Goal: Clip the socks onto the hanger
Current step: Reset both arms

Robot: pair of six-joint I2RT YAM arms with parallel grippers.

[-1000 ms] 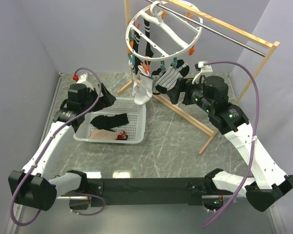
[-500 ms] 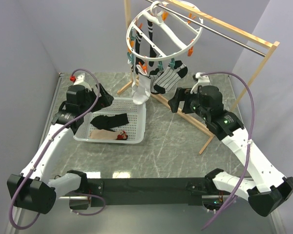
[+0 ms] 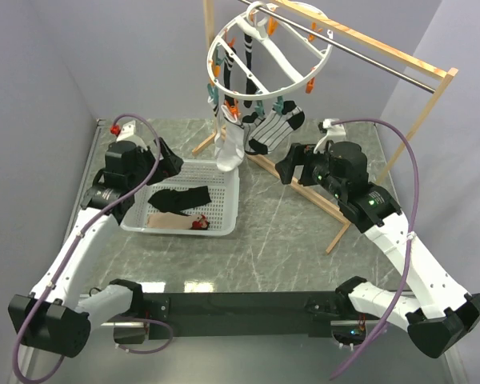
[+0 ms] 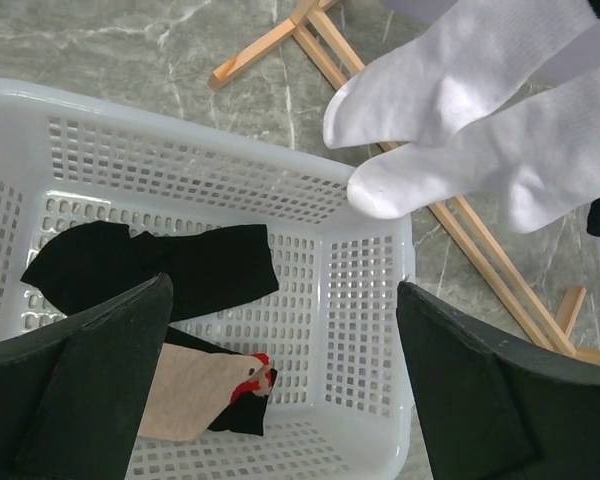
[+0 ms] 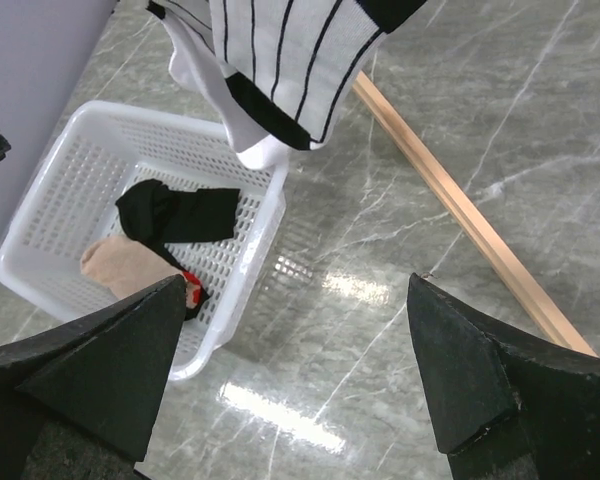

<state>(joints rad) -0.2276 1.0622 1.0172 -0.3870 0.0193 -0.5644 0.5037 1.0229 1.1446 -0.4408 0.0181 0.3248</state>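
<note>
Sock [image 4: 170, 265], black, lies left-to-right in the basket [image 4: 365, 320], lower left of the left wrist view, below the spread left fingers [image 4: 90, 380]; right fingers [image 5: 90, 370], also spread, are farther off.

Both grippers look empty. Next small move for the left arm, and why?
Probably lower the left gripper onto the black sock in the basket: its jaws stand open and empty high above it, and that sock lies unclipped.

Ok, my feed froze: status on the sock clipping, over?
Both open, empty: left gripper, right gripper. Clipped on hanger: striped sock, white sock; black sock in basket. Nothing blocking.
</note>
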